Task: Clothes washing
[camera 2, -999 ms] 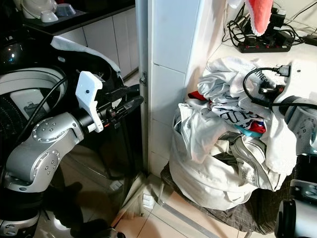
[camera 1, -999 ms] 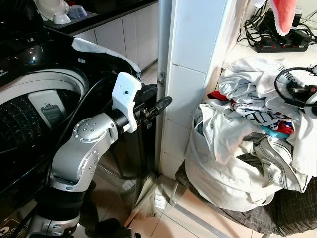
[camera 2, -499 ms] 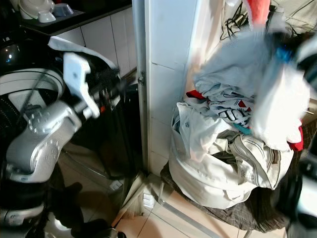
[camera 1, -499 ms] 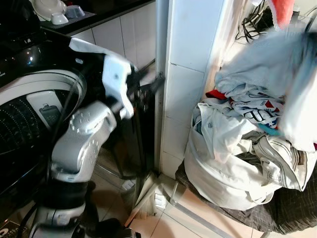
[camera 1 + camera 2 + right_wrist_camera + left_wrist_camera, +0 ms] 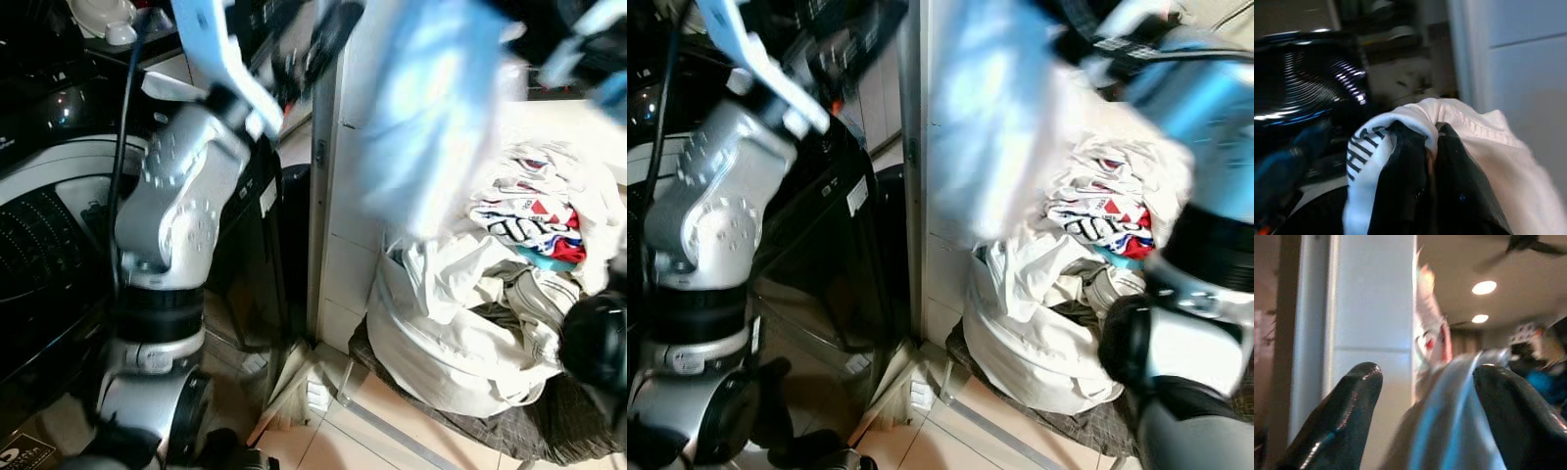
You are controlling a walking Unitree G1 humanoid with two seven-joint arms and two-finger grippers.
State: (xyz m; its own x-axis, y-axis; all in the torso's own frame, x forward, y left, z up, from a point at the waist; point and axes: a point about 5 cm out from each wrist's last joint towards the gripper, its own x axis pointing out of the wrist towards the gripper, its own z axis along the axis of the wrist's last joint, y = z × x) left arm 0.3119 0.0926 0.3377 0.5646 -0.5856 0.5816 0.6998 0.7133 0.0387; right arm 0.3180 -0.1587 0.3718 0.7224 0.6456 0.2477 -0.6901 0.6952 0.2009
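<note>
Because the white shirt (image 5: 1400, 127) is soft and floppy, its bunched edge is pinched by the right gripper (image 5: 1432, 147); the left gripper (image 5: 1425, 396) is held apart.

text: none legible | garment print (image 5: 525, 226) | blurred, unreadable

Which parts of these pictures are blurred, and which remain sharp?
Eye views: the lifted pale white garment is smeared by motion, while the heap of white laundry stays fairly sharp. Right wrist view: the right end effector pinching white cloth is soft, the background blurred.
</note>
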